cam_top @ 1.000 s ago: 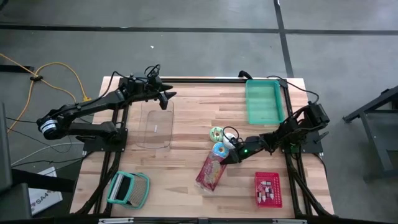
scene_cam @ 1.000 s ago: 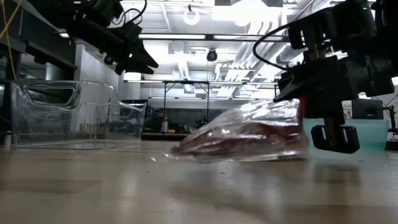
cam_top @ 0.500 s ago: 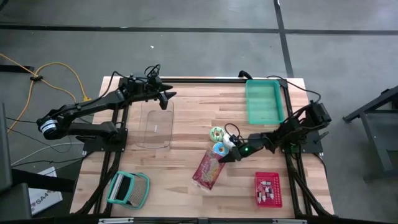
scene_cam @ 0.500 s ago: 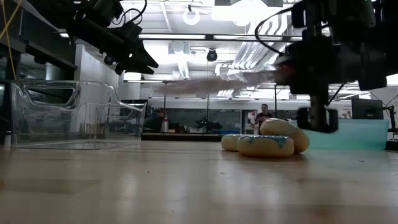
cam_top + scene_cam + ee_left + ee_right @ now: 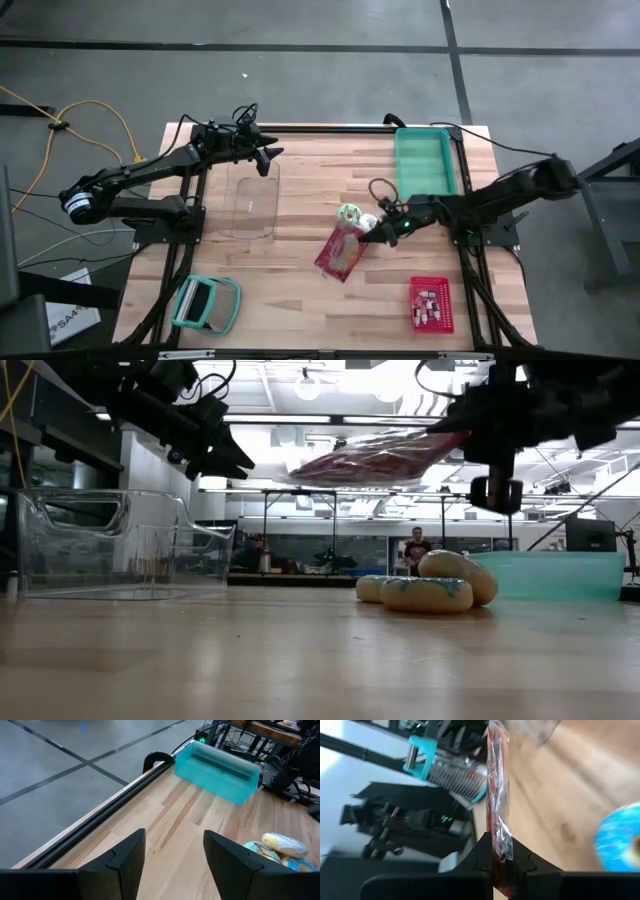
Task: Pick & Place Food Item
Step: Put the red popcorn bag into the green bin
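Your right gripper [image 5: 374,231] is clamped on one end of the snack bag [image 5: 341,250], which hangs beyond it above the desk [image 5: 300,200]. It looks light, floppy and slippery; keep pinching the edge seam.

High cam is looking straight down on the whole table [image 5: 300,180], both arms in frame. Low cam is sitting at tabletop level, facing across the wood into the room behind; it's sharing the donuts [image 5: 428,588] and clear bin [image 5: 120,545] w/ the high view. Left wrist cam is looking fwd past its own fingers [image 5: 125,857] at the teal tray [image 5: 217,767] ahead. Right wrist cam is sitting v. close behind its fingers [image 5: 480,857], which are pinching a clear food bag [image 5: 497,785].
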Robot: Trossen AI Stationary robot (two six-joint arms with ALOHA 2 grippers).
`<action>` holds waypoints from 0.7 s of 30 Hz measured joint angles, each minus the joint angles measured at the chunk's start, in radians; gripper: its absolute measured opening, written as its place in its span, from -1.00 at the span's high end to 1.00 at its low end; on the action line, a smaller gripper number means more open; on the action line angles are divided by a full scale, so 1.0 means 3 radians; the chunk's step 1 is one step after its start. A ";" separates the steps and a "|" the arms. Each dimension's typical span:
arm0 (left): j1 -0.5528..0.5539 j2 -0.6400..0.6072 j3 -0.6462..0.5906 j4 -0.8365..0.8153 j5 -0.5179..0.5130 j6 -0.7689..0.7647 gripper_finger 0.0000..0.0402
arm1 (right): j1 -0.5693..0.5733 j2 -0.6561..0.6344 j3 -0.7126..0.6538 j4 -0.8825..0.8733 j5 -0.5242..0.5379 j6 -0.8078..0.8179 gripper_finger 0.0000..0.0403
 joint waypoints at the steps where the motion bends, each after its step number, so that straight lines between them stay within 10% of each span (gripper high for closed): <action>1: 0.0000 0.0000 0.0001 0.0000 0.0001 0.0000 0.03 | -0.0033 -0.0112 0.0027 -0.0170 0.0040 -0.0065 0.95; 21: 0.0000 0.0000 0.0000 0.0008 0.0001 -0.0013 0.03 | -0.0829 -0.1504 0.0101 -0.1685 0.0506 -0.0851 0.96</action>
